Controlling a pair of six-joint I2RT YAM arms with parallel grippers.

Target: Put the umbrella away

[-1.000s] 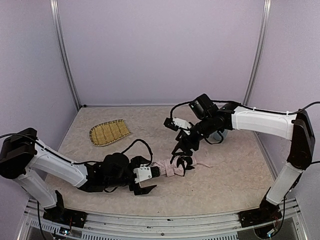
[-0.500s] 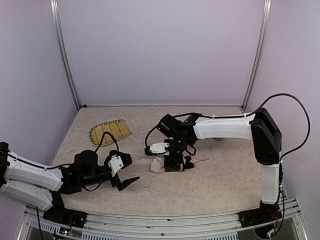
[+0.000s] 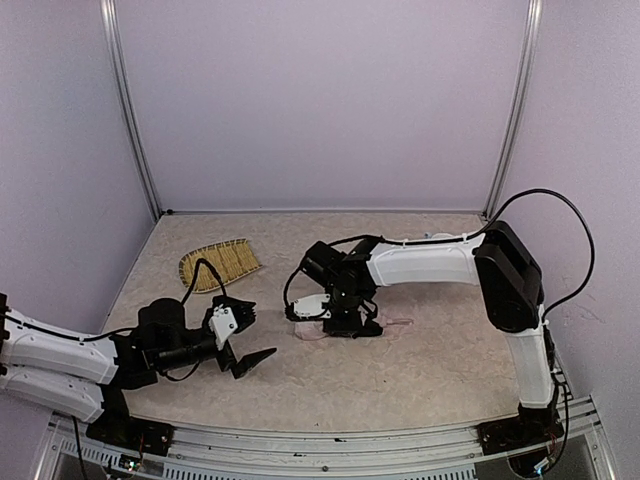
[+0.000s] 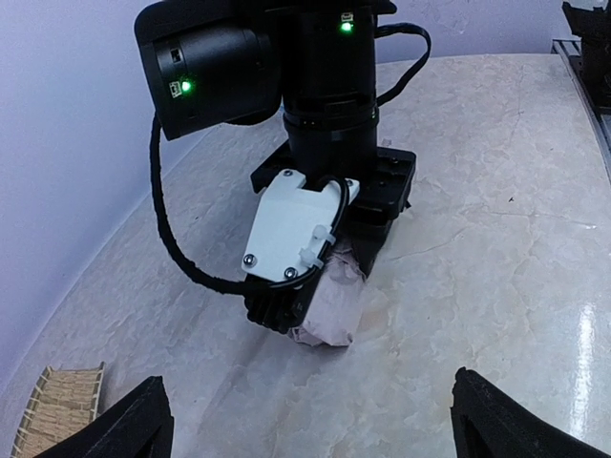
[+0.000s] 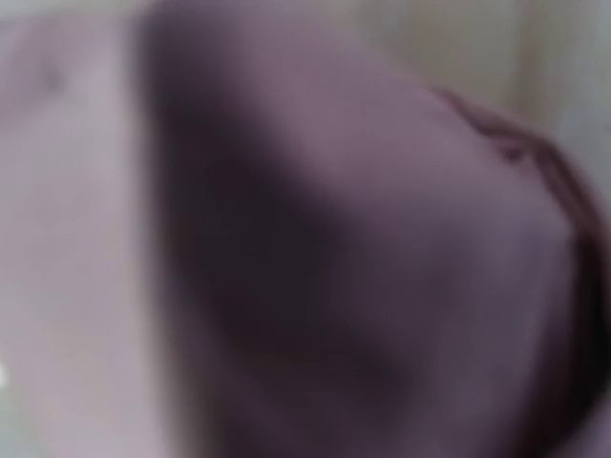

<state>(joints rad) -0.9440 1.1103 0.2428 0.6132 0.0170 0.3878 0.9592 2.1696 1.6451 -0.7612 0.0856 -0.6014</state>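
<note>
The umbrella [image 3: 304,333] lies folded on the tabletop near the middle, a pale pink bundle with a thin end [image 3: 398,322] trailing right. My right gripper [image 3: 336,322] points straight down onto it, its black fingers pressed against both sides of the bundle. In the left wrist view the umbrella's pink end [image 4: 336,307] pokes out from under that gripper. The right wrist view is a blur of pink fabric [image 5: 305,229] and shows no fingers. My left gripper [image 3: 248,336] hovers wide open left of the umbrella, apart from it, nothing between its fingertips [image 4: 134,422].
A woven bamboo tray [image 3: 218,264] lies at the back left, its corner also seen as the bamboo tray [image 4: 59,410] in the left wrist view. The right arm's black cable [image 4: 170,239] loops down beside the umbrella. Walls close in on three sides.
My right arm swung left and came down on the umbrella, and its jaws narrowed round it. My left arm pulled back to the left, away from the umbrella's end, still open.
</note>
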